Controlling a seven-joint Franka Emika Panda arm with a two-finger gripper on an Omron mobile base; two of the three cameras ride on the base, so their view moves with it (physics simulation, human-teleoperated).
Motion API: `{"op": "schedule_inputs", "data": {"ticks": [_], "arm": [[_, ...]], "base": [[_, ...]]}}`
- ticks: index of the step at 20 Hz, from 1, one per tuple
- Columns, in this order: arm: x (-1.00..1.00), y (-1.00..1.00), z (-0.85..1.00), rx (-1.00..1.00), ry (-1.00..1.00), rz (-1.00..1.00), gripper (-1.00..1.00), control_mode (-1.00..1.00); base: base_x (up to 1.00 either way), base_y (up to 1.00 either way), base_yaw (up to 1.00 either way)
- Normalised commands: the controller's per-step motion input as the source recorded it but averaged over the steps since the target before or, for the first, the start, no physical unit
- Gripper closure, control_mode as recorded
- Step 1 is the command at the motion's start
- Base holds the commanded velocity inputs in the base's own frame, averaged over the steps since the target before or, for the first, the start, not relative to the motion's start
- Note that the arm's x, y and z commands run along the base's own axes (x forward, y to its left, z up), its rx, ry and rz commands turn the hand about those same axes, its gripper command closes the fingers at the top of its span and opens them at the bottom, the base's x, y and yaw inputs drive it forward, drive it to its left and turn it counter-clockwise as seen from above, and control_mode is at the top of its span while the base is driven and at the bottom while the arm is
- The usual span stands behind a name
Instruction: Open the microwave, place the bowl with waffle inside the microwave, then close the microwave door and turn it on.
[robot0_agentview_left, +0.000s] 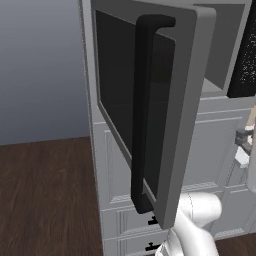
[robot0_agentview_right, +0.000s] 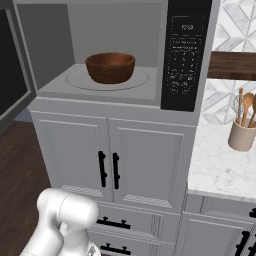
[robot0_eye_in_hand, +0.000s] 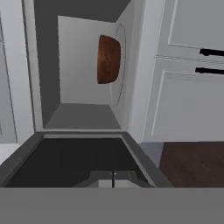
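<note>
Inside the microwave (robot0_agentview_right: 190, 55), the bowl (robot0_agentview_right: 110, 67) sits well beyond the empty jaws, pressed together.

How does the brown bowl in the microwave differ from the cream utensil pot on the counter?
The bowl is wide, low and dark wood-brown; the utensil pot is narrower, taller and cream. The bowl sits on the turntable inside the open microwave, while the pot stands on the marble counter to the right. The pot holds wooden spoons; the bowl's contents cannot be seen from here. Both stand upright.
</note>
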Motion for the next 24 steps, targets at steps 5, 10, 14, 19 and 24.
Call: {"op": "schedule_inputs", "data": {"ticks": [5,10,14,19,24], "arm": [[-0.71,0.49,0.00,-0.17,0.02,-0.04,1.00,-1.00],[-0.46,0.67,0.00,-0.26,-0.05,-0.01,1.00,-1.00],[-0.36,0.70,0.00,-0.32,-0.02,-0.05,1.00,-1.00],[-0.08,0.71,-0.02,-0.30,-0.01,-0.18,1.00,-1.00],[0.21,0.92,-0.25,-0.42,0.12,-0.40,1.00,-1.00]], "base": [[0.00,0.00,0.00],[0.00,0.00,0.00],[0.00,0.00,0.00],[0.00,0.00,0.00],[0.00,0.00,0.00]]}}
